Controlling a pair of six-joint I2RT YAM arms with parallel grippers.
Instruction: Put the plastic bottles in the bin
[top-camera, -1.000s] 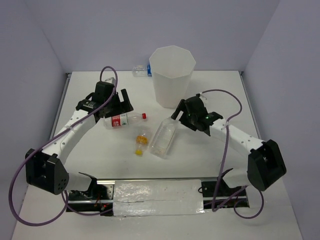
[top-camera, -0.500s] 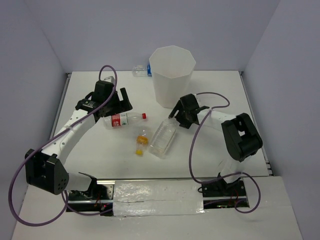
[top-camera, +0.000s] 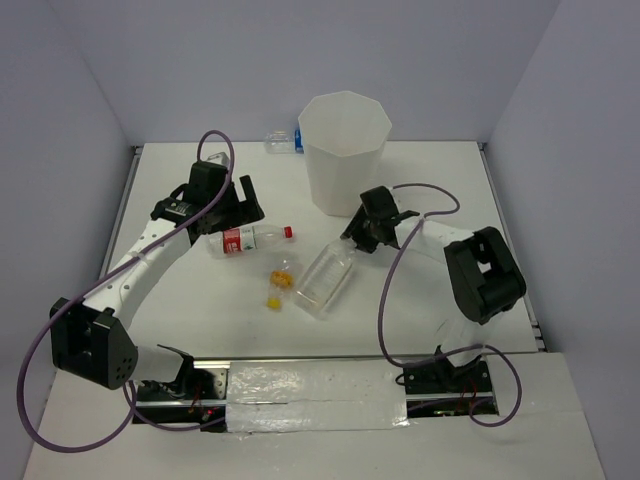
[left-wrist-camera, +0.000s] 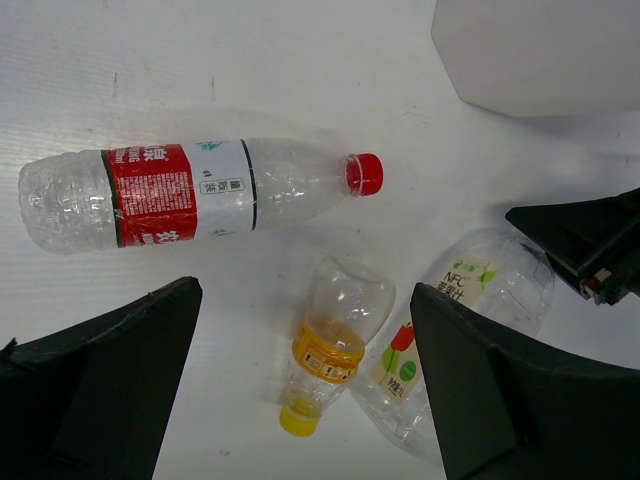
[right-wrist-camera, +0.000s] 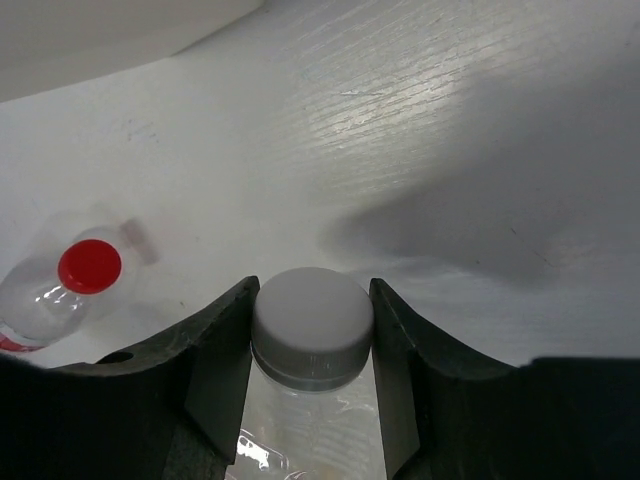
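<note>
Grey cap (right-wrist-camera: 312, 312) sits pinched between the fingers (right-wrist-camera: 222, 355) of my right gripper (right-wrist-camera: 312, 340), whose jaws are closed on the top of the wide clear bottle (top-camera: 322, 280). It lies on the white table (top-camera: 180, 320) near the bin (top-camera: 345, 150). My left gripper (left-wrist-camera: 305, 300) hangs spread wide above the red-labelled bottle (left-wrist-camera: 160, 195), touching nothing. I see the yellow-capped bottle (left-wrist-camera: 325, 350) just beside the wide one, and a blue-labelled bottle (top-camera: 285, 140) behind the bin.
</note>
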